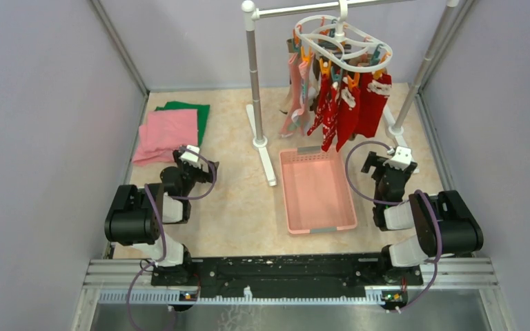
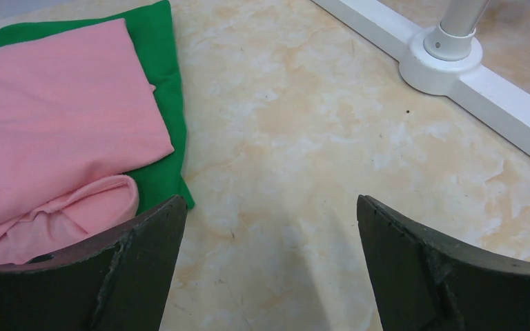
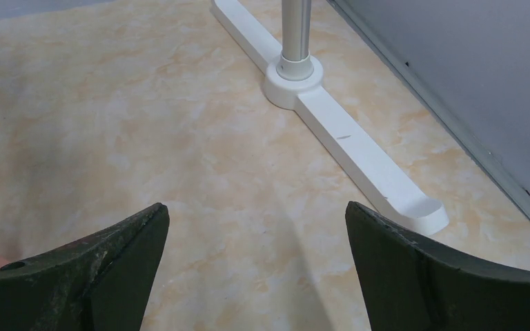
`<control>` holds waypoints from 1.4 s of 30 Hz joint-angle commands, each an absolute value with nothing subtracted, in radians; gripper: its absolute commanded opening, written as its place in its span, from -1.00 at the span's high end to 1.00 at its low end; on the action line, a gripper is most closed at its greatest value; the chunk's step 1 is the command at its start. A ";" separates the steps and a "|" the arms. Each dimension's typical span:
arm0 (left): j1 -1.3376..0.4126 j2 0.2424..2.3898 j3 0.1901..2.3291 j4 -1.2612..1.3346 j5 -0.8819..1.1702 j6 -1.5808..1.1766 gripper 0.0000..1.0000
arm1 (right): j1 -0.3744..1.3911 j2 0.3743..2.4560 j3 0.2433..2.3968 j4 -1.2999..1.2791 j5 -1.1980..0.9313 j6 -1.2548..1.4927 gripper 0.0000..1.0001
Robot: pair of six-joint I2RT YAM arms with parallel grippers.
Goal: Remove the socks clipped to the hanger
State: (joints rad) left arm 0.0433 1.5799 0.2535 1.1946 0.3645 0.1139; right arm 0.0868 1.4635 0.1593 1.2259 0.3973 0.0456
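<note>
Only the overhead view shows the socks (image 1: 348,114) pegged to the hanger (image 1: 331,47), upper centre; left end effector (image 2: 269,207) and right end effector (image 3: 257,210) sit low, nearly level, spread and empty

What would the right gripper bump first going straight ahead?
Probably the stand or the wall behind: the open right gripper points nearly level. The stand's white foot sits just right of that line; depth is unclear.

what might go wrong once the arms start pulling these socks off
The socks hang bunched together on the hanger, so a grab might pinch two, or a peg. The hanger hangs only by its hook on the rail stand; a hard tug could swing or unhook it.
</note>
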 commanded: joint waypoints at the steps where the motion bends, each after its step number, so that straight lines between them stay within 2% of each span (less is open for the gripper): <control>1: 0.041 1.584 0.253 1.242 0.368 0.112 -0.98 | 0.081 1.459 0.170 1.252 0.388 0.055 -0.97; 12: 0.044 1.554 0.260 1.213 0.320 0.082 -0.98 | 0.093 1.441 0.181 1.218 0.424 0.050 -0.97; 14: 0.054 1.496 0.331 0.998 0.319 0.072 -0.98 | 0.119 1.357 0.199 1.135 0.441 0.024 -0.97; 16: 0.056 1.449 0.513 0.664 0.315 0.082 -0.98 | 0.146 1.250 0.263 0.925 0.492 0.035 -0.97; 20: 0.058 1.450 0.760 0.180 0.421 0.148 -0.98 | 0.145 1.056 0.417 0.384 0.595 0.487 -0.97; 21: 0.060 1.450 0.803 0.096 0.447 0.166 -0.98 | 0.142 1.024 0.430 0.312 0.572 0.588 -0.97; 24: 0.061 1.444 0.901 -0.106 0.516 0.187 -0.98 | 0.122 0.926 0.439 0.248 0.331 0.609 -0.97; 27: 0.062 1.428 0.988 -0.264 0.566 0.196 -0.98 | 0.127 0.786 0.450 0.168 0.175 0.553 -0.97; 31: 0.062 1.415 1.115 -0.434 0.657 0.247 -0.98 | 0.181 0.625 0.505 0.043 0.142 0.436 -0.97; 36: 0.050 1.401 1.208 -0.520 0.833 0.279 -0.98 | 0.273 0.628 0.643 -0.100 0.107 0.358 -0.91; 42: -0.149 1.414 1.311 -0.575 0.735 0.312 -0.98 | 0.327 0.648 0.778 -0.199 0.070 0.318 -0.86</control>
State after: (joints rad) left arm -0.0219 1.4292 1.2289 -0.5030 0.7334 0.2642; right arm 0.3027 0.6502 0.6926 -0.1059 0.1177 0.3737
